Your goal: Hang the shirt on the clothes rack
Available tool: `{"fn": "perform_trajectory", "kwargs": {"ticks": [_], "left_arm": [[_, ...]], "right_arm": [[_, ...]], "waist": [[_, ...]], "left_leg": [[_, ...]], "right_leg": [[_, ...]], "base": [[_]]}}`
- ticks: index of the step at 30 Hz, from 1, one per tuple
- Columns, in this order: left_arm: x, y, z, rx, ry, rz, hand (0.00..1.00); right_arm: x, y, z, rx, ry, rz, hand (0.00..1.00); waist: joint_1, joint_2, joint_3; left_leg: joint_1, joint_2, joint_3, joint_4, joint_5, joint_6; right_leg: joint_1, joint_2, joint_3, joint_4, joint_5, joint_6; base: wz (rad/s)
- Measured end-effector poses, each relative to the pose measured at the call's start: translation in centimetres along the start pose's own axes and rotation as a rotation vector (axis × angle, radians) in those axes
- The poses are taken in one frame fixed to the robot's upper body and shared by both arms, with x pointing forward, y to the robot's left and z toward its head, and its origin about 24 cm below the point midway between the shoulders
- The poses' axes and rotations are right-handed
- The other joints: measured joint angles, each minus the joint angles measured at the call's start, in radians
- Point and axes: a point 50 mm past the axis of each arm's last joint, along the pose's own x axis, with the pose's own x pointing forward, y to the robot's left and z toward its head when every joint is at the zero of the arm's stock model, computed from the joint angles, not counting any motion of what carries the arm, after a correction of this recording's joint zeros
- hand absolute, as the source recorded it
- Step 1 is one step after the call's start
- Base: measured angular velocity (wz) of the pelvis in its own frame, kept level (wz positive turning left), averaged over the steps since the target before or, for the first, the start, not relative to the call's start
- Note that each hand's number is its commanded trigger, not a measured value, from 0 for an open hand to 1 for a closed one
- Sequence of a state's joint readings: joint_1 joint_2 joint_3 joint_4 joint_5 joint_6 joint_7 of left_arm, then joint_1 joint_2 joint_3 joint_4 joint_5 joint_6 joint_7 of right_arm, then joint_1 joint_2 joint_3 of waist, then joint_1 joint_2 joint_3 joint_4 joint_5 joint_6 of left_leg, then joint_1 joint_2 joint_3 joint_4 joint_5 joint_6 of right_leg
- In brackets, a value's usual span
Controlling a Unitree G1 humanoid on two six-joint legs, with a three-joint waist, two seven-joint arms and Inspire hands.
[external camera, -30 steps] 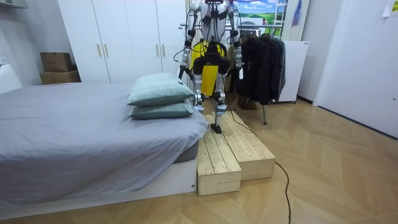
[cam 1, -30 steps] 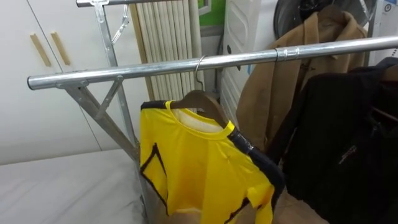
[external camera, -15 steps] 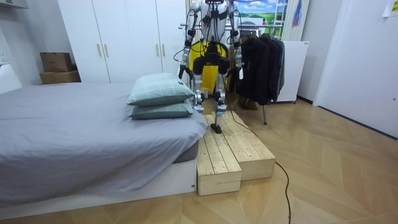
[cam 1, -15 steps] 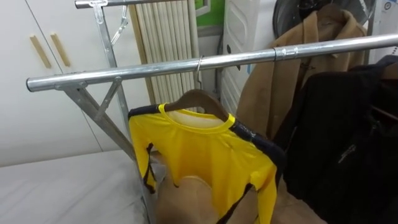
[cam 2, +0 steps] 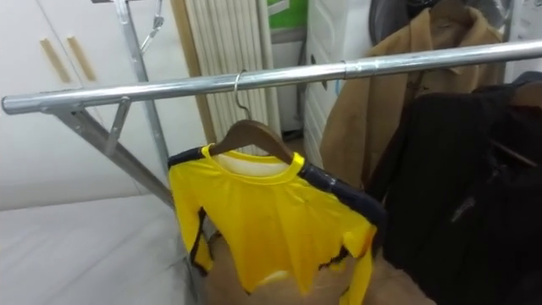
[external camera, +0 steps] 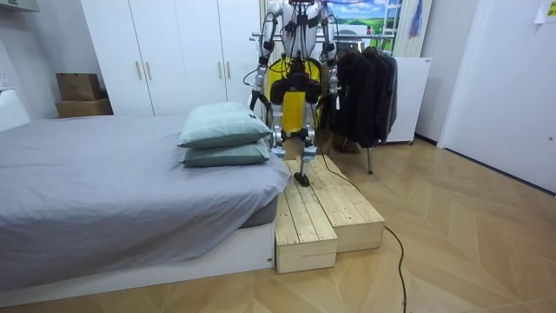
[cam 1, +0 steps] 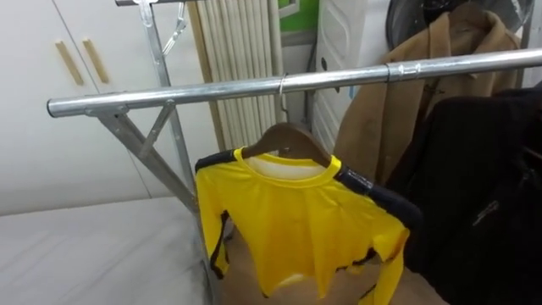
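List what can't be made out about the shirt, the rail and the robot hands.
Shirt hem: cut off by the eye views' lower edge.
Hanger arms' ends: hidden inside the shirt's shoulders.
Rail right end: runs past the right edge.
Left robot hand and right robot hand: too small in the room view.

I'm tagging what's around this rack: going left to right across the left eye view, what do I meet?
White wardrobe doors → rack's upright post → yellow shirt on its wooden hanger → tan coat → black jacket.
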State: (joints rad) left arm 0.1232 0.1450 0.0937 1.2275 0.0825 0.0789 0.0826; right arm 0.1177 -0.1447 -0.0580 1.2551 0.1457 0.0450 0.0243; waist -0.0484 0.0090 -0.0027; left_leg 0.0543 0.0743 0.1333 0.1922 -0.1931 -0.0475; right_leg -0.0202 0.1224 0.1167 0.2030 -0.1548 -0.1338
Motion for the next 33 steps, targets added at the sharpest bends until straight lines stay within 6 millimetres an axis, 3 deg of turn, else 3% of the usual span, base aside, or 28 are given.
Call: {"fn": "perform_trajectory", "kwargs": {"ticks": [3, 5, 6, 7, 8, 9, 10, 11, 12, 13, 14, 16, 19, 21, 22, 23, 25, 26, 33], "left_arm": [[0.0, -0.1, 0.3, -0.003, -0.022, -0.001, 0.0], [0.0, -0.2, 0.4, -0.008, -0.03, -0.003, 0.0], [0.0, -0.2, 0.5, -0.011, -0.032, -0.003, 0.0], [0.0, -0.1, 0.7, -0.011, -0.04, -0.003, 0.0], [0.0, -0.1, 0.7, -0.011, -0.041, -0.005, 0.0], [0.0, 0.0, 0.7, -0.006, -0.039, -0.005, 0.0], [0.0, 0.2, 0.5, -0.003, -0.033, -0.013, 0.0], [0.0, 0.2, 0.5, 0.0, -0.029, -0.019, 0.0], [0.0, 0.3, 0.6, 0.01, -0.025, -0.026, 0.0], [0.0, 0.6, 0.5, 0.016, -0.018, -0.035, 0.0], [0.0, 0.6, 0.4, 0.018, -0.015, -0.041, 0.0], [0.0, 0.7, -0.3, 0.02, 0.01, -0.047, 0.0], [0.0, 0.6, -0.5, 0.025, 0.018, -0.052, 0.0], [-0.1, 0.6, -0.7, 0.034, 0.02, -0.047, 0.0], [-0.1, 0.7, -0.9, 0.032, 0.025, -0.045, 0.0], [-0.1, 0.7, -1.0, 0.032, 0.027, -0.044, 0.0], [-0.2, 0.9, -2.2, 0.03, 0.057, -0.038, 0.0], [-0.2, 1.0, -2.4, 0.03, 0.065, -0.037, 0.0], [-0.3, 1.0, -3.5, 0.021, 0.162, -0.032, 0.0]], "right_arm": [[0.0, -0.2, 0.5, -0.029, -0.008, -0.005, 0.0], [0.1, -0.3, 1.2, -0.056, -0.015, -0.011, 0.0], [0.2, -0.2, 1.5, -0.071, -0.018, -0.012, 0.0], [0.2, -0.3, 1.8, -0.078, -0.023, -0.014, 0.0], [0.2, -0.3, 1.8, -0.082, -0.023, -0.015, 0.0], [0.2, -0.5, 1.8, -0.101, -0.023, -0.021, 0.0], [0.1, -0.8, 1.7, -0.12, -0.018, -0.029, 0.0], [0.1, -0.9, 1.6, -0.127, -0.01, -0.033, 0.0], [0.1, -1.1, 1.5, -0.127, 0.005, -0.043, 0.0], [0.1, -1.3, 1.3, -0.119, 0.022, -0.05, 0.0], [0.1, -1.4, 1.2, -0.115, 0.026, -0.051, 0.0], [0.1, -1.5, 1.1, -0.104, 0.038, -0.049, 0.0], [0.1, -1.5, 1.2, -0.099, 0.042, -0.046, 0.0], [0.1, -1.5, 1.0, -0.094, 0.045, -0.041, 0.0], [0.1, -1.3, 1.3, -0.091, 0.034, -0.037, 0.0], [0.1, -1.3, 1.3, -0.094, 0.032, -0.036, 0.0], [0.0, -1.5, 0.9, -0.098, 0.043, -0.04, 0.0], [0.0, -1.5, 0.8, -0.099, 0.045, -0.04, 0.0], [0.0, -1.4, 0.8, -0.165, 0.059, -0.038, 0.0]], "waist": [[0.002, 0.004, 0.0012], [0.008, 0.01, 0.0057], [0.008, 0.007, 0.0045], [0.007, 0.002, 0.006], [0.007, -0.004, 0.009], [0.002, -0.003, 0.0097], [0.001, 0.0, 0.0115], [0.001, 0.001, 0.0116], [-0.002, 0.003, 0.0106], [-0.007, 0.002, 0.0107], [-0.014, 0.0, 0.012], [-0.022, -0.005, 0.0145], [0.0, -0.009, 0.015], [0.005, -0.019, 0.0102], [0.024, -0.024, 0.0076], [0.037, -0.026, 0.0076], [0.067, -0.038, -0.0069], [0.072, -0.038, -0.009], [0.083, -0.043, -0.0059]], "left_leg": [[-0.032, 0.0, 0.006, 0.008, 0.006, -0.009], [-0.05, 0.005, 0.039, 0.016, 0.01, -0.015], [-0.068, 0.007, 0.057, 0.029, 0.017, -0.014], [-0.084, 0.007, 0.089, 0.044, 0.024, -0.01], [-0.088, 0.011, 0.117, 0.053, 0.025, -0.009], [-0.099, 0.028, 0.184, 0.097, 0.018, 0.0], [-0.104, 0.049, 0.261, 0.163, -0.004, 0.014], [-0.105, 0.06, 0.295, 0.202, -0.019, 0.024], [-0.104, 0.08, 0.342, 0.27, -0.046, 0.032], [-0.09, 0.091, 0.363, 0.309, -0.066, 0.029], [-0.079, 0.09, 0.362, 0.313, -0.075, 0.026], [-0.023, 0.091, 0.383, 0.304, -0.103, 0.013], [0.034, 0.064, 0.392, 0.202, -0.126, 0.008], [0.049, 0.04, 0.391, 0.12, -0.128, 0.009], [0.058, 0.028, 0.4, 0.069, -0.126, 0.002], [0.058, 0.022, 0.403, 0.053, -0.126, 0.003], [0.063, 0.025, 0.414, 0.028, -0.123, 0.006], [0.066, 0.026, 0.416, 0.028, -0.116, 0.011], [0.088, 0.013, 0.419, 0.032, -0.119, 0.033]], "right_leg": [[0.004, -0.017, -0.089, -0.018, -0.004, -0.005], [0.005, -0.026, -0.143, -0.02, -0.007, -0.01], [0.006, -0.037, -0.19, -0.021, -0.014, -0.012], [0.01, -0.054, -0.265, -0.022, -0.025, -0.014], [0.013, -0.062, -0.301, -0.023, -0.03, -0.014], [0.024, -0.075, -0.364, -0.021, -0.042, -0.016], [0.035, -0.084, -0.422, -0.017, -0.056, -0.016], [0.04, -0.088, -0.452, -0.014, -0.063, -0.015], [0.043, -0.095, -0.514, -0.005, -0.078, -0.014], [0.044, -0.104, -0.579, 0.008, -0.094, -0.013], [0.046, -0.108, -0.607, 0.014, -0.101, -0.011], [0.058, -0.12, -0.729, 0.026, -0.122, 0.0], [0.052, -0.129, -0.836, 0.04, -0.13, 0.006], [0.035, -0.14, -0.884, 0.056, -0.133, 0.012], [0.021, -0.148, -0.89, 0.068, -0.134, 0.014], [0.016, -0.157, -0.89, 0.079, -0.134, 0.015], [0.008, -0.167, -0.888, 0.097, -0.121, 0.03], [0.01, -0.169, -0.887, 0.098, -0.118, 0.029], [0.026, -0.194, -0.875, 0.123, -0.093, 0.039]], "base": [[0.89], [0.91], [1.08], [1.17], [1.32], [1.39], [1.45], [1.51], [1.66], [1.7], [1.73], [1.63], [1.21], [0.9], [0.53], [0.12], [0.0], [0.03], [0.02]]}}
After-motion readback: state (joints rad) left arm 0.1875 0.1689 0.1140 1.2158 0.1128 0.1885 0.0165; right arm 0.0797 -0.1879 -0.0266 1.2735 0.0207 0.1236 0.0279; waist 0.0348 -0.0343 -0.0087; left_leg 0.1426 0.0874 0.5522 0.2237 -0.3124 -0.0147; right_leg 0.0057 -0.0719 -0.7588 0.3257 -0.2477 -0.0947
